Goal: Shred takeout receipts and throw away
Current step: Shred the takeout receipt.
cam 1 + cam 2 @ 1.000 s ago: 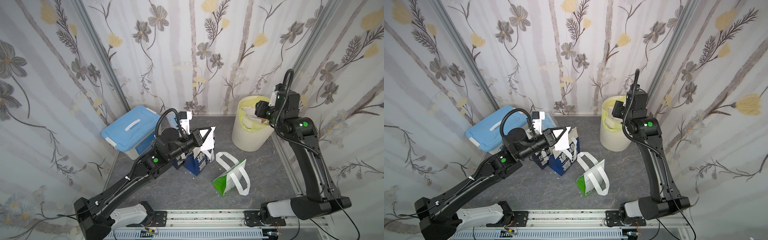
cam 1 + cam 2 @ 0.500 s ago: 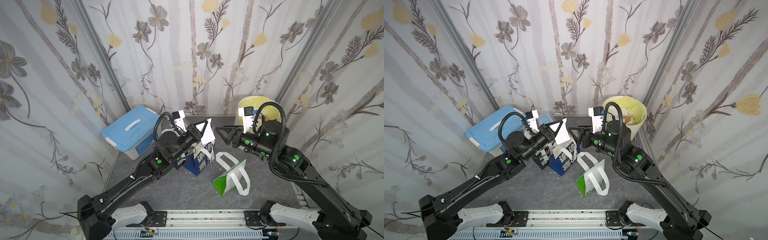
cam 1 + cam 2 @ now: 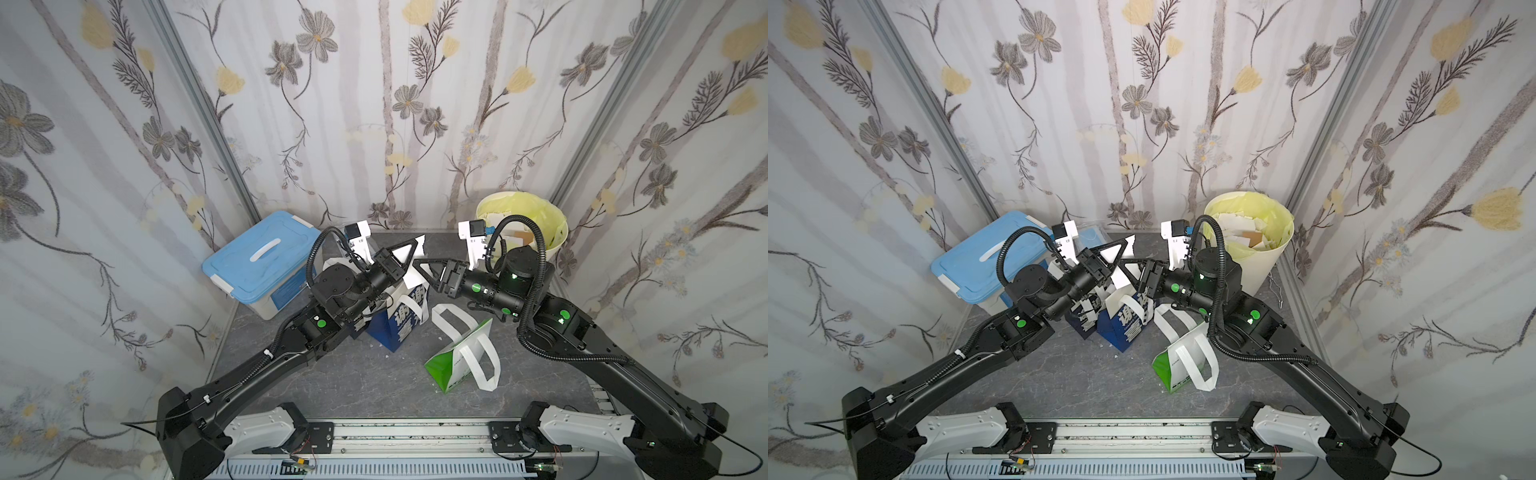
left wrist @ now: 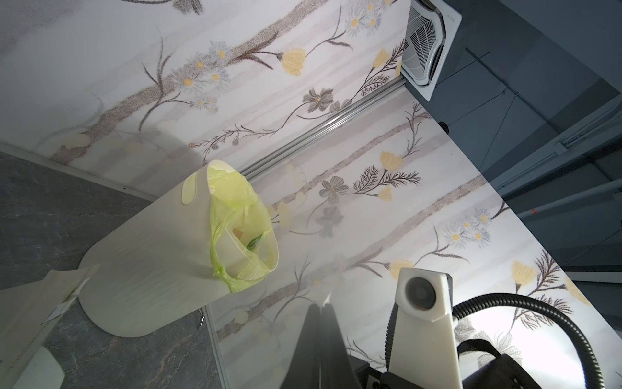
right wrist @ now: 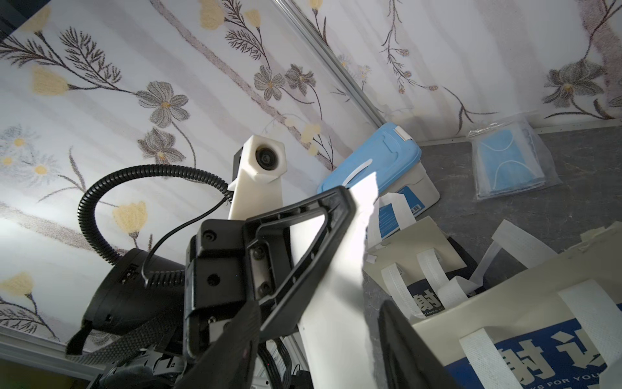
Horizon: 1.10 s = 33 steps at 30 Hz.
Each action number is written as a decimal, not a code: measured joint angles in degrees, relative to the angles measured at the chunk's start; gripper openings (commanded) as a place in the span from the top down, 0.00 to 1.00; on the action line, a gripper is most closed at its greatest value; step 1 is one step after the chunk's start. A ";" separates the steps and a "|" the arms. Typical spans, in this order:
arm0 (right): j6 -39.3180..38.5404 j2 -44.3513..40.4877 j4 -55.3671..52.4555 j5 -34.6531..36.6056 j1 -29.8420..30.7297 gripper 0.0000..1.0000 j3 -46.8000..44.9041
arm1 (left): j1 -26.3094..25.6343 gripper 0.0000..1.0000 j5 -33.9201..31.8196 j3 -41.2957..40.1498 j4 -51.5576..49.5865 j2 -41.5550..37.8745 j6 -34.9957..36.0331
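Note:
My left gripper (image 3: 413, 246) is shut on a white takeout receipt (image 3: 417, 270) and holds it up above the dark blue paper bags (image 3: 398, 330). My right gripper (image 3: 419, 263) faces it tip to tip. In the right wrist view the right gripper (image 5: 316, 323) stands open, with the receipt (image 5: 340, 269) hanging between its two fingers and a gap on each side. In the left wrist view the left gripper (image 4: 321, 304) is pressed shut, and a sliver of receipt (image 4: 328, 297) pokes out at the tip.
A cream bin (image 3: 556, 243) with a yellow-green liner holds paper scraps at the back right. A blue lidded box (image 3: 257, 266) sits at the back left. A green-and-white bag (image 3: 455, 365) lies on its side in the middle. A packet of face masks (image 5: 508, 165) lies by the back wall.
The right arm has swung from over the bin down to the left gripper, and its jaws have narrowed around the receipt. The left gripper has held the receipt up throughout.

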 measured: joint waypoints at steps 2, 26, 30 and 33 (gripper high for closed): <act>0.61 0.39 0.72 -0.15 0.04 0.67 0.00 | 0.00 1.00 0.00 -0.15 0.66 0.00 -0.20; -15.93 -0.48 -13.64 1.18 0.42 1.00 8.46 | 6.84 0.30 8.44 4.15 -12.13 -5.33 15.72; -21.90 -0.46 -19.56 -4.00 0.37 1.00 10.29 | 7.96 0.23 18.84 7.39 -18.36 -6.01 23.04; -25.00 -0.11 -22.29 -9.07 0.37 1.00 12.15 | 8.15 0.22 25.73 8.52 -21.86 -5.97 26.34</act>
